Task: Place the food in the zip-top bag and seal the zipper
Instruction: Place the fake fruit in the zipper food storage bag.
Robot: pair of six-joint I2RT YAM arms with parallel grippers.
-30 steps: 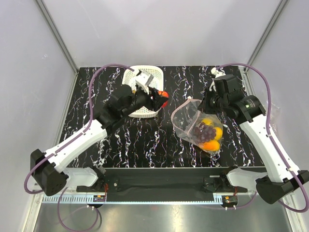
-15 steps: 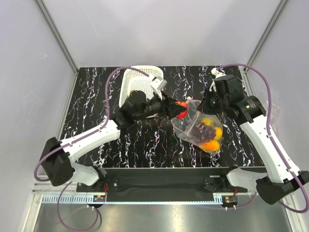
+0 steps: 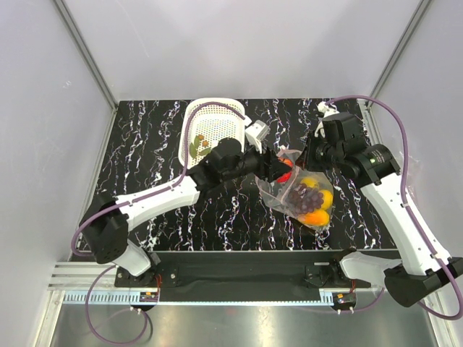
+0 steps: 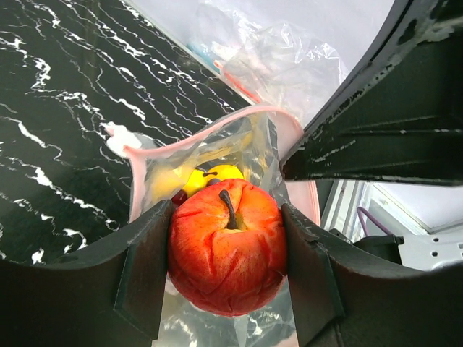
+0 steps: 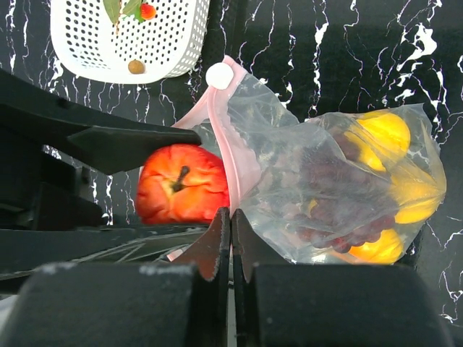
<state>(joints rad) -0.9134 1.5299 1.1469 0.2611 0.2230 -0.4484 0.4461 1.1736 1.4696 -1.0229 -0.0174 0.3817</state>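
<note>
A red apple (image 4: 226,246) is clamped between the fingers of my left gripper (image 4: 226,217), right at the open mouth of the zip-top bag (image 3: 296,189). In the top view the left gripper (image 3: 278,168) reaches in from the bag's left side. My right gripper (image 5: 231,213) is shut on the bag's pink zipper (image 5: 221,137) edge and holds the mouth up. Inside the clear bag lie dark grapes (image 5: 340,195), a yellow lemon (image 5: 387,134) and an orange piece (image 5: 376,246). The apple (image 5: 181,184) sits just left of the zipper strip.
The white lattice basket (image 3: 210,103) stands at the back, left of the bag. It holds a green leafy piece (image 5: 119,9), a small red piece (image 5: 147,11) and a small brown one (image 5: 135,66). The black marbled table (image 3: 145,144) lies underneath.
My left arm has swung right from the basket to the bag's mouth, carrying the red apple. The right gripper and the bag have stayed put.
</note>
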